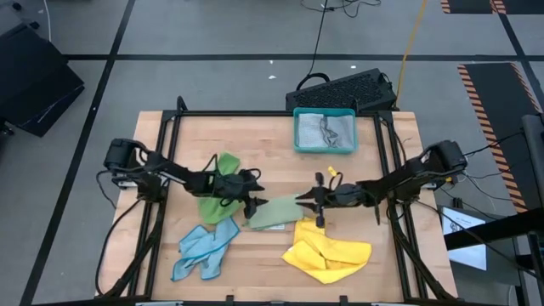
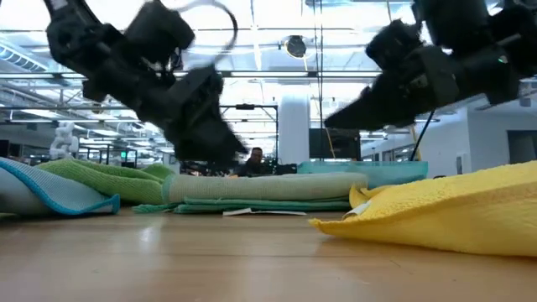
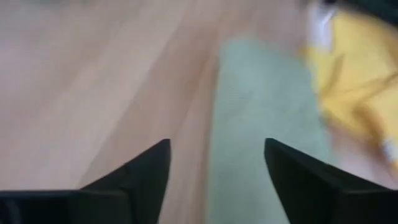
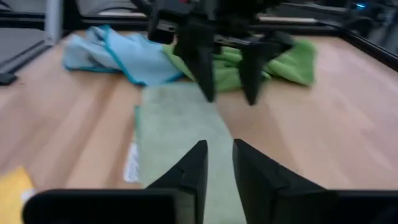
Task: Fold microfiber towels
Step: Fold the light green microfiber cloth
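Both grippers, left [image 1: 252, 204] spread wide and right [image 1: 316, 202] barely parted (neither holding anything), flank the folded pale green towel [image 1: 276, 214] at 9 and 3 o'clock; lifting straight up should spare its creases.

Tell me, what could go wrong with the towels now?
The left claw is open over one end of the folded pale green towel; pulling away, a finger could snag it and undo the fold. The right claw hovers at the other end, close to the yellow towel, and might drag that one too.
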`<move>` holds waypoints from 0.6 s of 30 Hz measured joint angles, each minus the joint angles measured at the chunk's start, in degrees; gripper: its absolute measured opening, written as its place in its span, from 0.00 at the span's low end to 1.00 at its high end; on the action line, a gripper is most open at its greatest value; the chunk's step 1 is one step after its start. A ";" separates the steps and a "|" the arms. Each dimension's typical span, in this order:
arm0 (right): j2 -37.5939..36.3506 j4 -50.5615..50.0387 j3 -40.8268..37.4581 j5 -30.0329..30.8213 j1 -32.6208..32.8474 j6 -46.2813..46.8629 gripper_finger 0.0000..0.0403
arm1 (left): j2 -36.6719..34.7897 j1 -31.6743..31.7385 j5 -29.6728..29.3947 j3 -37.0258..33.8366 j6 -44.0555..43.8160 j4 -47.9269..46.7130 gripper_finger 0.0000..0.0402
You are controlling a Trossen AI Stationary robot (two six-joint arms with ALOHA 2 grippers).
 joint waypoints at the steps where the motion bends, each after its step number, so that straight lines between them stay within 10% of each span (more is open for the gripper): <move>1: -0.71 0.21 -1.10 1.02 -0.04 0.44 0.19 | 0.68 0.62 1.70 -0.15 -0.37 -0.27 0.69; 10: -3.79 2.35 -9.14 4.26 -0.30 8.32 0.28 | 7.66 1.38 13.69 2.77 -2.23 0.79 0.81; 18: -3.53 3.03 -9.32 4.03 -0.21 10.68 0.30 | 13.89 0.43 14.70 6.61 2.35 0.32 0.58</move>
